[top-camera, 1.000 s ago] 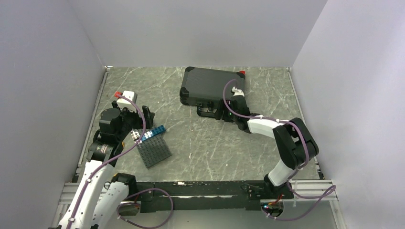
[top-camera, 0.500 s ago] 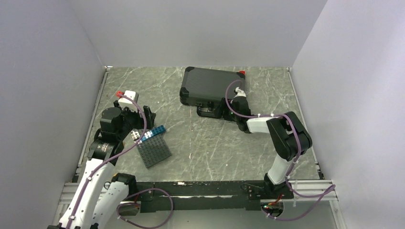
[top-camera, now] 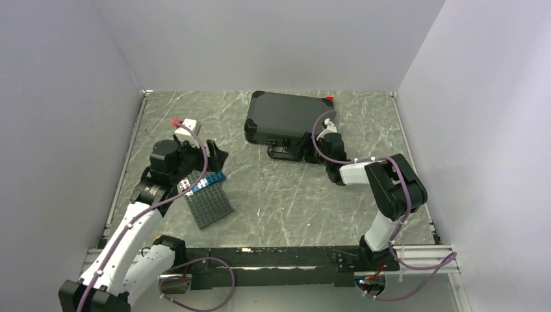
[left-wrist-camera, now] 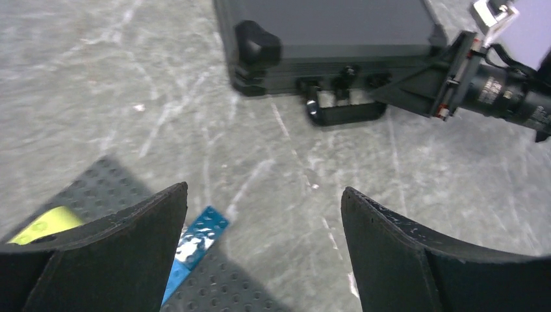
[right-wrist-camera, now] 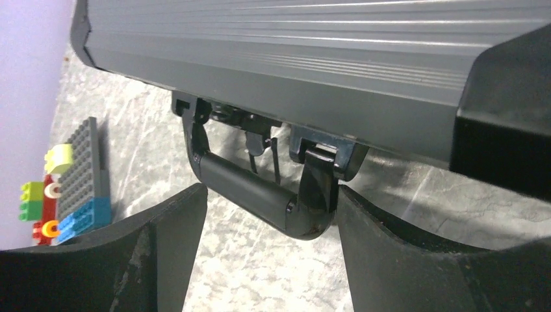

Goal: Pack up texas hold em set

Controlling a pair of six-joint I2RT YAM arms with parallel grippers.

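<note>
The case [top-camera: 289, 117] has a matt dark-grey shell with fine ribbing, and its handle [right-wrist-camera: 260, 195] is glossy black plastic. Under the case, the table [top-camera: 279, 195] looks like smooth grey marble. Left of the case, the plate [top-camera: 209, 207] is matt studded plastic.

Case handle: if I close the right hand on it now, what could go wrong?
The right hand stands open at the right end of the handle, beside its bracket; closing there may catch the bracket or slip off.
A red piece lies outside the closed case at its far right corner and may get left unpacked.
The open left hand hangs well above the building plate and clear of its bricks.
</note>
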